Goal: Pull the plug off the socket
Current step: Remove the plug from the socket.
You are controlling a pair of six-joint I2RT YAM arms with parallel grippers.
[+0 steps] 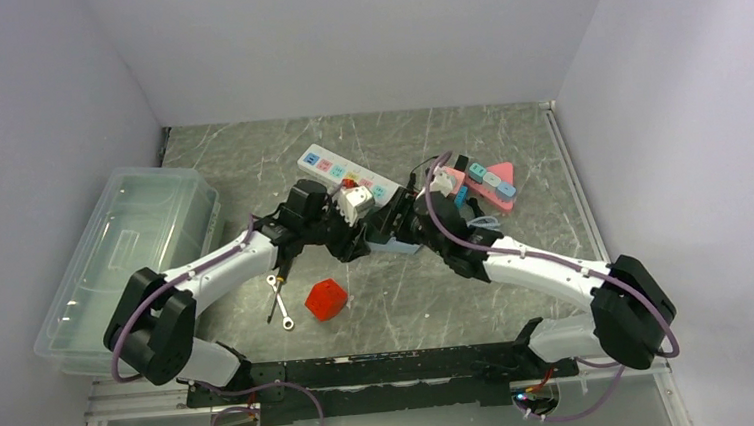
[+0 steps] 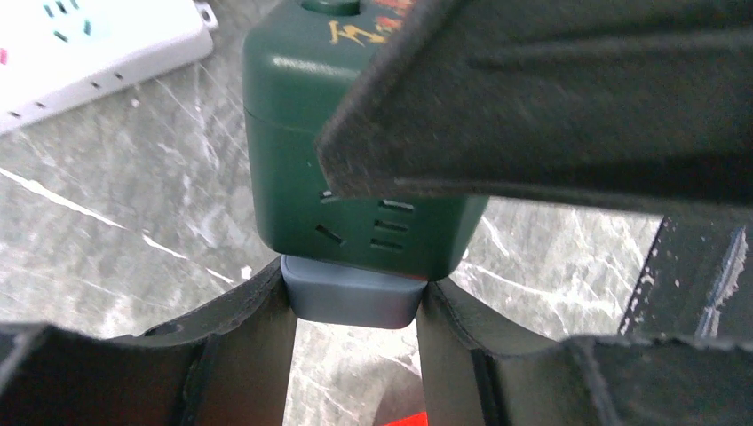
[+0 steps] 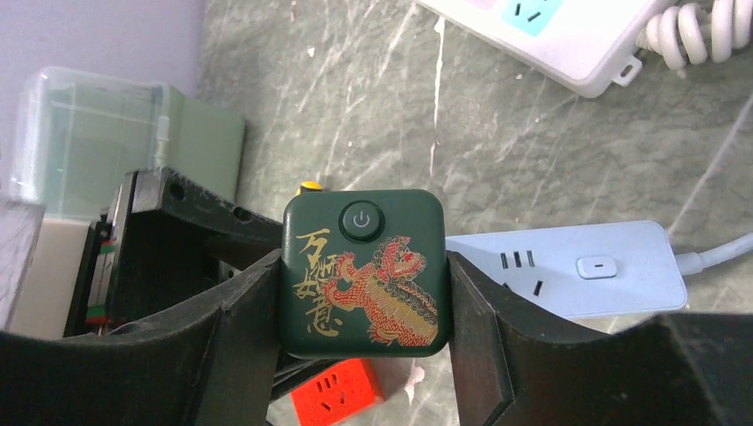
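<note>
A dark green cube plug (image 3: 362,275) with a gold and red dragon and a round power button sits against the end of a light-blue power strip (image 3: 568,266). My right gripper (image 3: 360,293) is shut on the cube's two sides. In the left wrist view the cube (image 2: 355,169) stands directly on the strip's grey-blue end (image 2: 352,303), touching it. My left gripper (image 2: 352,311) is shut on that end. In the top view both grippers meet at the table's middle (image 1: 379,231), and the strip (image 1: 395,244) shows under them.
A white power strip (image 1: 345,172) lies behind. A red cube socket (image 1: 326,299) and a wrench (image 1: 280,298) lie in front. A clear bin (image 1: 126,261) stands at the left. A pink triangle (image 1: 491,185) lies at the right.
</note>
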